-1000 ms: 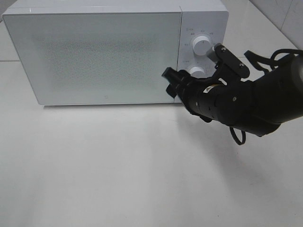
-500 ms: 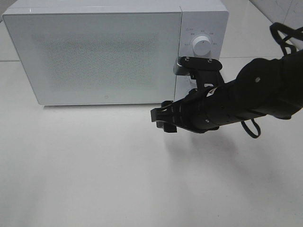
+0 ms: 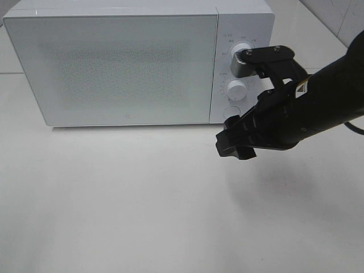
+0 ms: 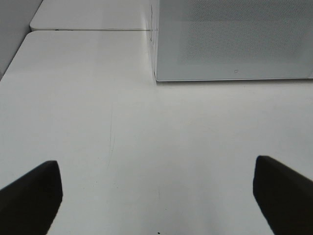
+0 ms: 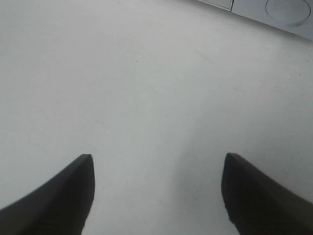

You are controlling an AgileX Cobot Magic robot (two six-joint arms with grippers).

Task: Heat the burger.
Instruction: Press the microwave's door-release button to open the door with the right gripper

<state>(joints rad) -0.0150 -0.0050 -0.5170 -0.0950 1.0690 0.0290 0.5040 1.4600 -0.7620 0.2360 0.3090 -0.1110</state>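
Note:
The burger is out of view. A white microwave (image 3: 114, 68) stands at the back of the table with its frosted door shut. My right gripper (image 3: 234, 148) hovers over the table just in front of the control panel's lower corner. In the right wrist view the right gripper (image 5: 156, 161) is open, with only bare table between its fingers. The left gripper (image 4: 156, 164) is open and empty too, facing the microwave's left front corner (image 4: 156, 78) from some way back. It does not show in the exterior high view.
Two round white knobs (image 3: 242, 54) (image 3: 236, 89) and a round button (image 3: 230, 112) sit on the microwave's right panel. The right arm's black body (image 3: 307, 108) crosses in front of that panel. The table (image 3: 142, 199) is white.
The right gripper has drawn back from the microwave's front near the lower knob. It dropped toward the table and then shifted right. The microwave door stays shut.

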